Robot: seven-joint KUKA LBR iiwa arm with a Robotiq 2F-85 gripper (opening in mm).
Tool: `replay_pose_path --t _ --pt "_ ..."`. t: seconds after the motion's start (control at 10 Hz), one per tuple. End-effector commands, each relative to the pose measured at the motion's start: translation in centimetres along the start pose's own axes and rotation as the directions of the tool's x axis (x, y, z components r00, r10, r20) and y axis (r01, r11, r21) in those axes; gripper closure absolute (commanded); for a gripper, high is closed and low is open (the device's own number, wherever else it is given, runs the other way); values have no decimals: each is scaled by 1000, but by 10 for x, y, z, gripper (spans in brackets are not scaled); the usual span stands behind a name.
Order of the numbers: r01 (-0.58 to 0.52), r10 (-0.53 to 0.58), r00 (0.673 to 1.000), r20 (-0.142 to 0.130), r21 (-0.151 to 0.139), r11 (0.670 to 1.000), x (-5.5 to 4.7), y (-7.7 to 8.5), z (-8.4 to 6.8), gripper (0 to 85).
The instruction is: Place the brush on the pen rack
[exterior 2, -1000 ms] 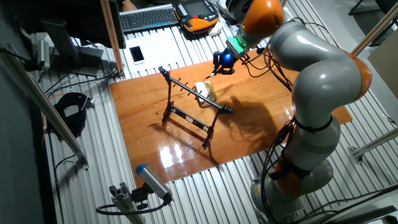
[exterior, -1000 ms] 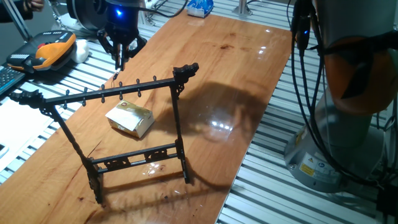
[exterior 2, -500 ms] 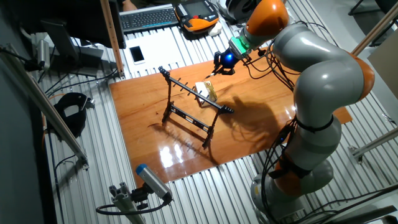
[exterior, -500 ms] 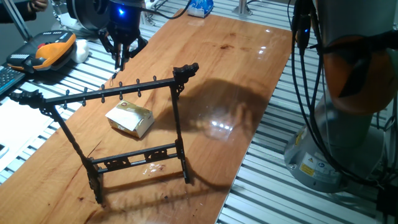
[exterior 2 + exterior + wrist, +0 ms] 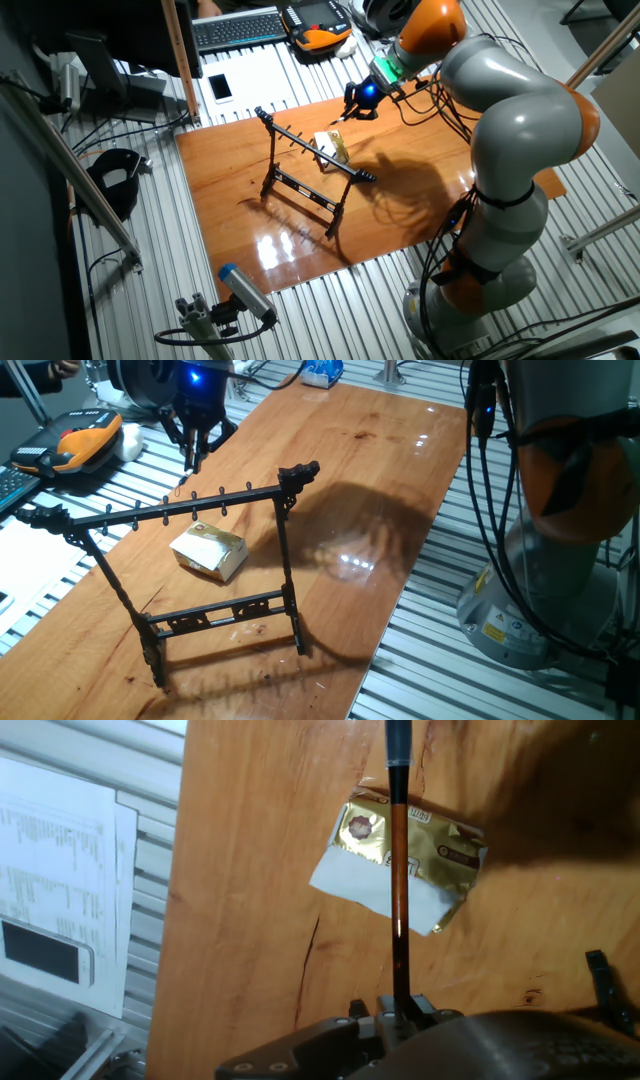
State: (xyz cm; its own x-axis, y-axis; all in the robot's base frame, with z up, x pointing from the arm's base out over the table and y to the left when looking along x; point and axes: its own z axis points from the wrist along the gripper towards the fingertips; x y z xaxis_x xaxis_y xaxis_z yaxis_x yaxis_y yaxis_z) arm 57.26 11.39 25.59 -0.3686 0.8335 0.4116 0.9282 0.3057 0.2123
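Observation:
My gripper [image 5: 191,445] hangs over the far left edge of the wooden table [image 5: 370,460], shut on the brush [image 5: 398,870]. The brush is a thin dark-brown stick and points down from the fingers [image 5: 400,1012] toward the table. In the hand view it crosses over a small gold-and-white box [image 5: 440,850] lying on the wood. The pen rack [image 5: 215,613], a black frame with a hooked top bar, stands upright nearer the camera, with the box [image 5: 210,550] just behind it. The gripper [image 5: 360,100] is beyond the rack [image 5: 305,190] and apart from it.
An orange teach pendant [image 5: 85,440] and a keyboard [image 5: 240,28] lie off the table's far side. Printed papers [image 5: 60,870] and a phone [image 5: 45,950] sit beside the table's edge. The robot's grey base [image 5: 540,580] with cables stands at the right.
The arm's wrist has stayed in place with the brush still gripped. The rack and the box have not moved.

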Motion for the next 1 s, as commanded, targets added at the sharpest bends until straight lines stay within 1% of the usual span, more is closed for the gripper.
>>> replay_pose_path --t 0.0,0.1,0.2,0.3,0.4,0.5,0.7,0.8,0.9 --pt "7 -7 1000 0 4 1000 0 0 -4 850" --pt "10 -11 1000 14 11 1000 1 1 -9 850" --pt "6 -6 1000 21 15 1000 2 1 -14 850" --pt "2 -2 1000 26 18 1000 5 4 -18 850" --pt "-4 3 999 41 27 1000 9 9 -22 850" --pt "-10 9 999 36 25 1000 12 12 -25 850" --pt "-21 21 1000 -5 6 1000 17 10 -33 850" --pt "-21 21 1000 -5 5 1000 20 11 -33 850" --pt "-28 28 1000 -12 2 1000 23 12 -30 850"
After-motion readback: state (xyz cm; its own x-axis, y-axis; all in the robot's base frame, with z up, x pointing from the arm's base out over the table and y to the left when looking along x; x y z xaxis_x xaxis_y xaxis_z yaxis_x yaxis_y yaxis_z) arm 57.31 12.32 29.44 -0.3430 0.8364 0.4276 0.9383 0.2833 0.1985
